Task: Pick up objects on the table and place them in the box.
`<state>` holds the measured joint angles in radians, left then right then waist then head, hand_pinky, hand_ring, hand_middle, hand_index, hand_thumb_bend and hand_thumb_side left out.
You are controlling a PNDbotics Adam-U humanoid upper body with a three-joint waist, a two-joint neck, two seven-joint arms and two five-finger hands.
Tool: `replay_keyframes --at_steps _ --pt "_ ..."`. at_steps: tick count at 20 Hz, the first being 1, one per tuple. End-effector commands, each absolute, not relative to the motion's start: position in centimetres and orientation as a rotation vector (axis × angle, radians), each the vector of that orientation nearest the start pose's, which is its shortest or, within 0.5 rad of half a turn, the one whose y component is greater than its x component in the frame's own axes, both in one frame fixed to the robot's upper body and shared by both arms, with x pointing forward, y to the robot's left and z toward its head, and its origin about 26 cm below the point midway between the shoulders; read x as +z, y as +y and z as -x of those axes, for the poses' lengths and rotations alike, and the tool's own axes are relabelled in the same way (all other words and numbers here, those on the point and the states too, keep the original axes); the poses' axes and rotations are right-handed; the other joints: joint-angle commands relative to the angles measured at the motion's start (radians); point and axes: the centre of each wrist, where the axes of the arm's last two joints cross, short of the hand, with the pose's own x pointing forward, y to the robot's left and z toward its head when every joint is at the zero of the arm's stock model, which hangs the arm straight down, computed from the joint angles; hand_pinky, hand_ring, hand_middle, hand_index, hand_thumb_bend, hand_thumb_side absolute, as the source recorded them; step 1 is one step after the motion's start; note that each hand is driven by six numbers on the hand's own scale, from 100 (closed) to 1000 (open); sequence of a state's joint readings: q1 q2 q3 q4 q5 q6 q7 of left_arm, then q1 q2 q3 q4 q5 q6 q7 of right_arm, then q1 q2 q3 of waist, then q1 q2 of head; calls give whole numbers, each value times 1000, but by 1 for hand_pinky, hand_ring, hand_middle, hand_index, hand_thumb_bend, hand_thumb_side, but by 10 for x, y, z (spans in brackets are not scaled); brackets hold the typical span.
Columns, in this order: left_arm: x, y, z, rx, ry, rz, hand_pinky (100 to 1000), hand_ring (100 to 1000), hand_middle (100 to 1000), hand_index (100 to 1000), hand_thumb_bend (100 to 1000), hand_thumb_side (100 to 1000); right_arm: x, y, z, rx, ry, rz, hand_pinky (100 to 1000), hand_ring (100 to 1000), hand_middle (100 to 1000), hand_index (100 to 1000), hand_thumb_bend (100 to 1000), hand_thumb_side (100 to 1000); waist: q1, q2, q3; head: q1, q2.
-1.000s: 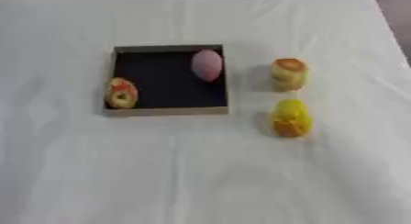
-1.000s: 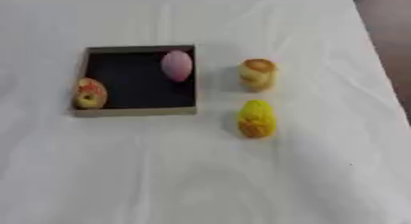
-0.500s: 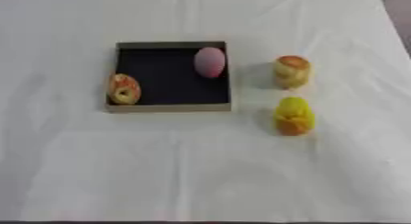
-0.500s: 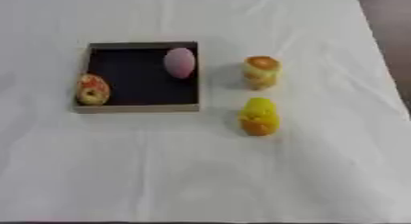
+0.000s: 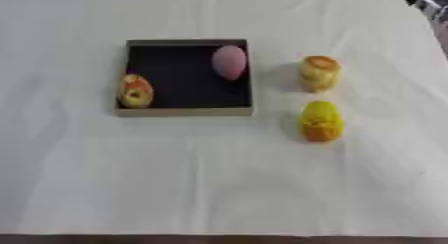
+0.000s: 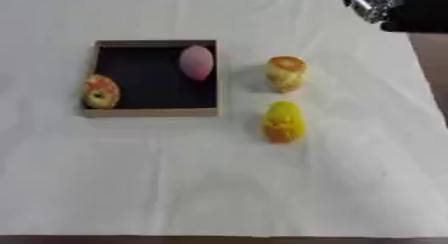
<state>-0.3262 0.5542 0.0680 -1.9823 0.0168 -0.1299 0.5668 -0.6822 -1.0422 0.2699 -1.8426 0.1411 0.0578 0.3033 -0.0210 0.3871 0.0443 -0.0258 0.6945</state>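
Right arm [image 6: 398, 8] enters at the worktop's far right corner; only black and silver parts show, so I can't tell if the hand is apart or together, and the left hand isn't visible. Two items remain outside the box [image 6: 153, 111], off its right edge: the orange-topped one [image 6: 286, 73] and, nearer the front edge, the yellow one [image 6: 283, 121]. Orange-topped one is closer to the right arm, toward the front and left of it, standing upright, so likely next.
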Motion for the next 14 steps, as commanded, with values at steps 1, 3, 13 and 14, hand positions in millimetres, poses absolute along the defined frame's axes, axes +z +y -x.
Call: replay_keyframes --at_steps 1,3,13,14 --pt "247 306 -296 101 -2559 -607 780 810 697 811 100 434 332 -296 -322 1562 -1751 789 840 846 764 856 100 771 -14 -119 2 -3 6" --pt "246 306 -296 101 -2558 -605 780 810 697 811 100 436 330 -293 -325 1592 -1716 764 841 848 766 858 100 766 -15 -119 2 -3 6" --pt "246 306 -296 98 -2555 -597 781 810 697 811 100 437 315 -286 -330 1671 -1624 656 853 860 775 879 100 724 -13 -120 3 -3 8" --pt "246 306 -296 98 -2555 -597 781 810 697 811 100 437 314 -286 -330 1680 -1620 641 857 866 779 879 100 696 -13 -120 3 -2 9"
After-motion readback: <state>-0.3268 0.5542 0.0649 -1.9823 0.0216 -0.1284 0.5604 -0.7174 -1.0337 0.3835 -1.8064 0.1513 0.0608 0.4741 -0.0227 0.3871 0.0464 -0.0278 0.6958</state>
